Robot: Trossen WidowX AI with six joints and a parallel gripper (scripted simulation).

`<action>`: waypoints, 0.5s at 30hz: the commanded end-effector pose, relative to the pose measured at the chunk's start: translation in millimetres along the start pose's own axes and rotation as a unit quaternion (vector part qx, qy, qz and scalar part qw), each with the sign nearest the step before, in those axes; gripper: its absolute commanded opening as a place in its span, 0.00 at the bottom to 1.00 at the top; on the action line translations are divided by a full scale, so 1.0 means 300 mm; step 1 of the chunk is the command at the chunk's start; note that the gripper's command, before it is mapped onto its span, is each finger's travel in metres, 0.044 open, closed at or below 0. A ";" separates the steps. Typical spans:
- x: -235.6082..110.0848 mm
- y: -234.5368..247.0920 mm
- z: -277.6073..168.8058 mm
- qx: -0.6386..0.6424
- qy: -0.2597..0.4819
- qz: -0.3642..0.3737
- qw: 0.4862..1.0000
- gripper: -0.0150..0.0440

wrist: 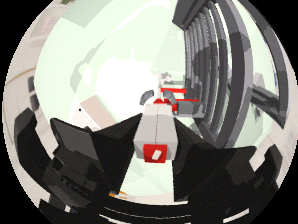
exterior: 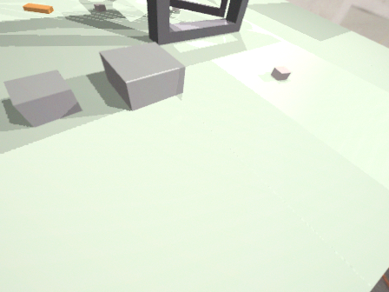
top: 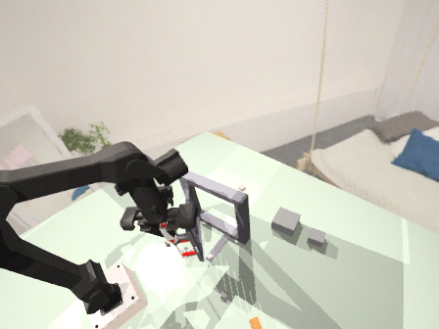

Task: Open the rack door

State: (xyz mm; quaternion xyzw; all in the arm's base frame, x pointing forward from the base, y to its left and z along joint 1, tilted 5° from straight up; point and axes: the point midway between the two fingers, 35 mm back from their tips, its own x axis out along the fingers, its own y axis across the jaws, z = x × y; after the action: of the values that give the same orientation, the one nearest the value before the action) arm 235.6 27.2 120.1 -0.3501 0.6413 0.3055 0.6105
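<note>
The dark rack frame [top: 243, 222] [exterior: 160, 22] stands upright on the table. The slatted door [top: 197, 240] [wrist: 235, 80] is swung well out from it on the arm's side; its exact angle cannot be told. My gripper [top: 165, 230] [wrist: 157, 119] is shut on the handle, with a black finger on each side. The handle [wrist: 156, 120] is a grey bar with a red end facing the wrist camera; fingers and arm largely hide it in the top view. Red parts [top: 188, 254] [wrist: 189, 101] show beside the door. The handle's turn relative to the door is hard to judge.
A large grey box [top: 286, 220] [exterior: 143, 74] and a smaller one [top: 317, 237] [exterior: 41, 97] stand beyond the frame. Small blocks [top: 223, 294] [exterior: 280, 73] and an orange block [top: 255, 323] [exterior: 38, 8] lie on the table. The arm's base [top: 124, 296] is near the door.
</note>
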 end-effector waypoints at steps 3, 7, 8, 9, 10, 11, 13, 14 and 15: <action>0.002 0.044 0.012 0.053 -0.003 -0.001 0.999 0.29; 0.002 0.071 0.019 0.079 -0.003 0.000 0.997 0.29; 0.002 0.078 0.022 0.085 -0.003 0.000 0.996 0.29; 0.002 0.085 0.024 0.092 -0.003 0.000 0.996 0.29; 0.002 0.092 0.026 0.098 -0.003 0.000 0.995 0.29; 0.002 0.098 0.029 0.105 -0.003 0.000 0.995 0.29; 0.002 0.112 0.034 0.118 -0.003 0.001 0.993 0.29; 0.002 0.118 0.037 0.124 -0.003 0.001 0.992 0.29; 0.002 0.125 0.039 0.130 -0.003 0.001 0.991 0.29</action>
State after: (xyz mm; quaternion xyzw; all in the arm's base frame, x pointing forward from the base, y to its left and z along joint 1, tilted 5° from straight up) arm 214.9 51.7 118.2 -0.2874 0.6685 0.2419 0.6419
